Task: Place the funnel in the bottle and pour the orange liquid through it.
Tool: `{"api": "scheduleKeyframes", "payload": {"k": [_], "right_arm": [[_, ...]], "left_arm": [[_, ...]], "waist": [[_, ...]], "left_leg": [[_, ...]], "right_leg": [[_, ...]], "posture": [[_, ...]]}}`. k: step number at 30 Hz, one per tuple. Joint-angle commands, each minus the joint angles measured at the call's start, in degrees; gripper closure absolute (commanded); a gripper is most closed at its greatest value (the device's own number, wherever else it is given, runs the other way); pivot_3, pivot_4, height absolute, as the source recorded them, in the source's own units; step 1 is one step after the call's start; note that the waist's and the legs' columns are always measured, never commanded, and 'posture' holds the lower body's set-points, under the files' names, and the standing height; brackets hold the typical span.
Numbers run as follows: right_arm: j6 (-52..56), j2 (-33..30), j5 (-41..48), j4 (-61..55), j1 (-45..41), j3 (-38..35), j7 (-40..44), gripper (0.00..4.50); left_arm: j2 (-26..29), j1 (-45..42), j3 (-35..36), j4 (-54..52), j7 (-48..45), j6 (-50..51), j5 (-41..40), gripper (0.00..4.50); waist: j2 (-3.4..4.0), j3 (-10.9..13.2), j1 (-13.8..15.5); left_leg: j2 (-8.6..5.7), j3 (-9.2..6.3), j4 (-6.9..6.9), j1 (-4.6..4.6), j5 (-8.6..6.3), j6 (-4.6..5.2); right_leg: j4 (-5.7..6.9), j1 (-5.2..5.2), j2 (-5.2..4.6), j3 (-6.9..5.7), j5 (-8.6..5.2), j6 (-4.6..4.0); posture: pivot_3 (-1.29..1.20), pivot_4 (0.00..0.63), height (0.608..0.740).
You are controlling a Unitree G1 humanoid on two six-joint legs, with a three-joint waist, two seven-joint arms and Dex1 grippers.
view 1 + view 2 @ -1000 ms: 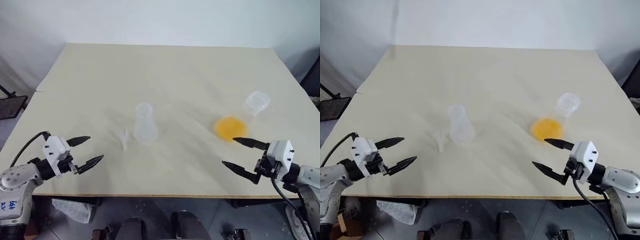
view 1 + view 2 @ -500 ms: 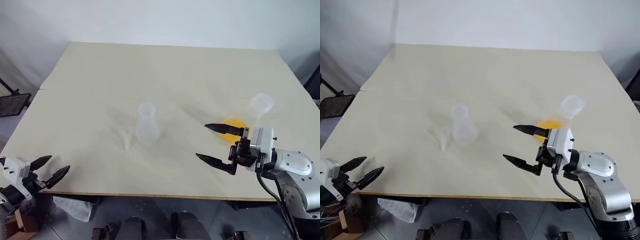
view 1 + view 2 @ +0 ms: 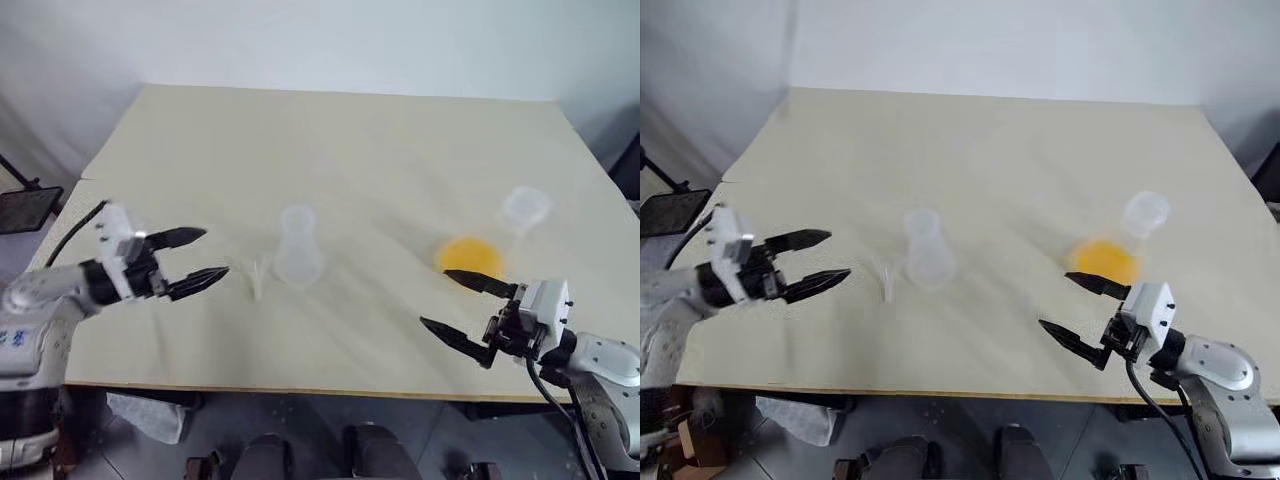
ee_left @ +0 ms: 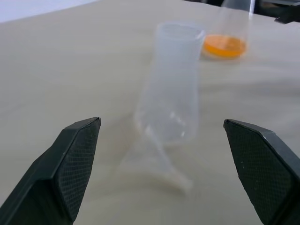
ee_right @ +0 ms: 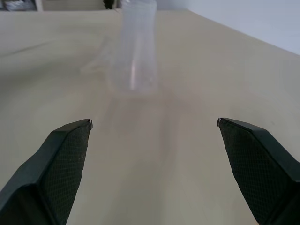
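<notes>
Both hands [image 3: 200,258] [image 3: 465,307] nearer the funnel [image 3: 257,279] than earlier.

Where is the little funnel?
In the left eye view, the funnel lies on the table, just left of the empty bottle.

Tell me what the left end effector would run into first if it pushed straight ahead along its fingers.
Most likely the funnel, lying on its side on the table just ahead of the open left end effector. The empty bottle stands right behind it. How high the fingers ride is unclear, so they might pass over the funnel.
</notes>
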Motion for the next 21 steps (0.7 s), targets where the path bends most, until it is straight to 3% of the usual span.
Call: {"api": "scheduleKeyframes", "payload": {"k": [1, 5, 14, 17, 21], "right_arm": [[-1.7, 0.9, -0.2, -1.6, 1.3, -2.2, -1.8, 0.00], [-1.9, 1.9, -0.7, -3.6, 2.9, -2.7, -4.3, 0.00], [-2.0, 3.1, -1.8, -6.5, 5.4, -2.1, -8.0, 0.00], [-2.1, 3.3, -2.2, -6.8, 5.8, -1.9, -8.5, 0.00], [-2.2, 3.6, -2.6, -7.0, 6.1, -1.7, -8.9, 0.00]], "left_arm": [[-2.9, -8.0, -8.2, 4.2, 1.1, 0.8, 6.0, 0.03], [-9.8, -17.4, -14.4, 12.3, 3.2, -0.4, 11.3, 0.03], [-15.3, -22.0, -15.6, 16.6, 0.5, -1.3, 12.2, 0.03], [-16.2, -22.4, -14.6, 16.0, 0.4, -0.9, 11.3, 0.60], [-17.5, -22.5, -13.4, 15.6, -0.9, -2.5, 10.1, 1.89]], "waist": [[0.01, 0.0, 0.0], [0.01, 0.0, 0.4], [0.02, 0.0, 0.8], [0.02, 0.0, 0.9], [0.02, 0.0, 0.9]], "left_leg": [[0.00, 0.00, 0.02, -0.01, 0.01, -0.01], [0.00, -0.01, 0.17, -0.05, 0.02, -0.02], [0.27, -0.02, 0.90, -0.74, -0.04, -0.11], [0.27, -0.02, 0.90, -0.74, -0.04, -0.11], [0.27, -0.02, 0.91, -0.75, -0.04, -0.11]], "right_leg": [[0.01, 0.00, 0.02, 0.00, 0.00, 0.00], [0.07, -0.01, 0.07, 0.00, 0.00, 0.01], [0.15, -0.48, 0.32, 0.12, 0.02, 0.05], [0.17, -0.47, 0.33, 0.13, 0.02, 0.05], [0.16, -0.47, 0.33, 0.15, 0.04, 0.08]], "posture": [[0.00, 0.150, 0.740], [0.00, 0.150, 0.740], [0.00, 0.150, 0.740], [0.00, 0.150, 0.740], [0.00, 0.150, 0.740]]}}
